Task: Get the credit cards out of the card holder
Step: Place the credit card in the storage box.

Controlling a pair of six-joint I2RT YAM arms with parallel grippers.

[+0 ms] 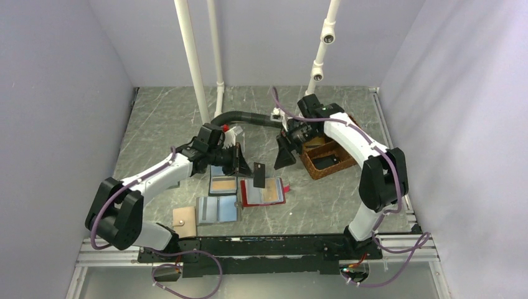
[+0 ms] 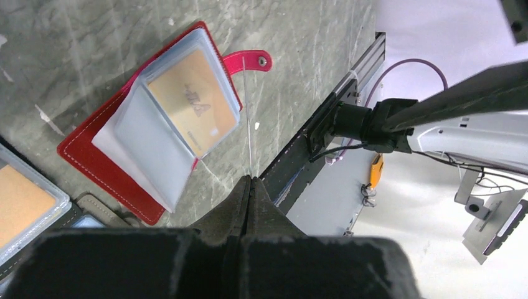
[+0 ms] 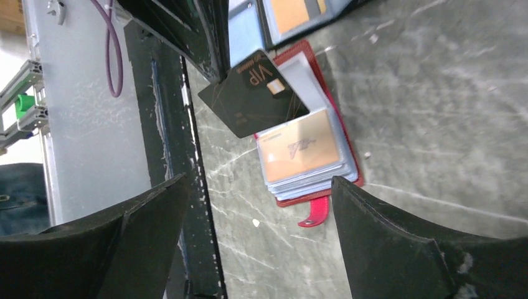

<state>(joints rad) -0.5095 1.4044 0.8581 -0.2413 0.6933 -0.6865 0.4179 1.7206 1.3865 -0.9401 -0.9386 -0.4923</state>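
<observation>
Left gripper [image 2: 250, 182] clamped on dark card [image 3: 252, 99], raised clear of card holder [image 2: 87, 159] | right gripper [image 3: 259, 180] gaping, empty, probably to receive | tan-orange card [image 3: 302, 149] not yet out

From above I see my left hand [image 1: 246, 168] pinching a dark card [image 1: 259, 175] upright, just over the open red card holder [image 1: 264, 193] on the bench [image 1: 324, 208]. My right hand [image 1: 285, 154] hovers nearby, beside a wicker basket [image 1: 329, 161].

Credit card [image 1: 259, 175] above card holder [image 1: 269, 194]; wallets [image 1: 218, 208] left; basket [image 1: 319, 172] behind right.
</observation>
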